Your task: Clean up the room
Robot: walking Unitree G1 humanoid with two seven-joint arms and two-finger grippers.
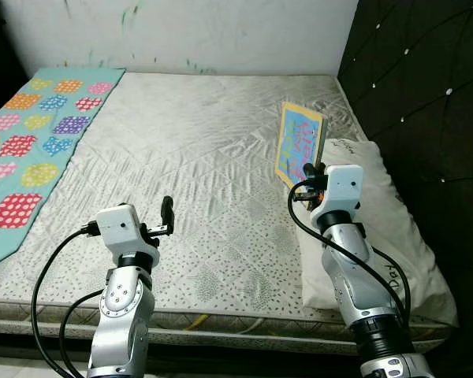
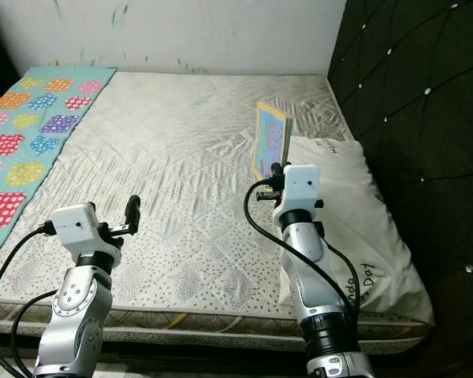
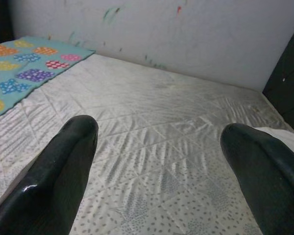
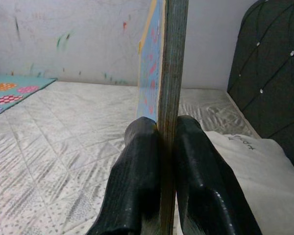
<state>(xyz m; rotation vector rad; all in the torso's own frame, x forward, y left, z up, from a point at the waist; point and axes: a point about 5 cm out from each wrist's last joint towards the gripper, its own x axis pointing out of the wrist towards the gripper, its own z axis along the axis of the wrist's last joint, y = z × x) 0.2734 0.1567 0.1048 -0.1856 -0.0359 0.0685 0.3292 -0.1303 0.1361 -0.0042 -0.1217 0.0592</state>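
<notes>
- Left eye view: the right gripper [image 1: 310,168] is up over the mattress [image 1: 189,157], pinching a colourful book [image 1: 298,143] by its lower edge, and the book stands tilted on edge just beside the white pillow [image 1: 378,228]. The left gripper [image 1: 167,213] hovers over the near part of the mattress, well apart from the book. A teal blanket with bright patches [image 1: 31,150] lies along the robot's left side of the bed, and a dark tufted headboard [image 1: 418,94] runs along the right.
- Right eye view: same scene, with the book [image 2: 270,142] held between the mattress and the pillow [image 2: 347,220], its blue cover facing the open bed.
- Left wrist view: the two black fingers [image 3: 54,176] are spread wide with nothing between them, bare quilted mattress [image 3: 157,132] ahead and a paint-flecked wall [image 3: 161,34] beyond.
- Right wrist view: both fingers [image 4: 137,186] are pressed against the book [image 4: 169,63], one on each face, and the book rises upright from them, spine edge towards the camera.
</notes>
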